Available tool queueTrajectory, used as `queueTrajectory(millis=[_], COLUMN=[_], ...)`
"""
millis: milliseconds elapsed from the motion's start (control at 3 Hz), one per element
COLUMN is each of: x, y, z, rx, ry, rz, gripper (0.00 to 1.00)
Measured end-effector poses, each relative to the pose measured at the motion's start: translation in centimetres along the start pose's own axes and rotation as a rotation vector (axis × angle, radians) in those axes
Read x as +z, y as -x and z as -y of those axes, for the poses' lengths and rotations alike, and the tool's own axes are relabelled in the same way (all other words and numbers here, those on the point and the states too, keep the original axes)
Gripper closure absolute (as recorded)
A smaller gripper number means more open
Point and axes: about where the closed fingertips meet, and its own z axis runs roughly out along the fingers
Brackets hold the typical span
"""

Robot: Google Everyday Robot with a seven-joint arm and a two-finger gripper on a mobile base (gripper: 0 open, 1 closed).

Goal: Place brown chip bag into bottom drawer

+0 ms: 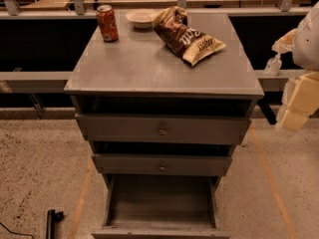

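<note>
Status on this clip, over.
Gripper at right edge, beside cabinet, away from bag. Brown chip bag lying on cabinet top. Bottom drawer open, nothing blocking. Soda can, bowl alongside bag.

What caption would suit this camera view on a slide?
Brown chip bag on cabinet top, bottom drawer open below, gripper at right edge.

Dim, amber-tinted light fills the scene, brightest along the strip of wooden floor at the top edge. The cabinet top [149,63] carries a dull, even sheen, and the brown chip bag [187,34] catches small glossy highlights on its creases. The recesses under the top and between the upper drawers fall almost to black, while the open bottom drawer [159,200] is a flat, shadowed grey inside. At the right edge, beside the cabinet, the gripper [275,59] and the pale arm [301,101] look washed-out cream.
</note>
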Motion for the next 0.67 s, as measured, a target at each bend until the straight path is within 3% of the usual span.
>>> queueTrajectory(millis=[333,667], x=[0.0,-0.1], y=[0.0,0.1], z=[0.0,1.3], rx=[0.0,0.043], ry=[0.0,-0.023], rz=[0.0,0.009], gripper=[0.0,0.0])
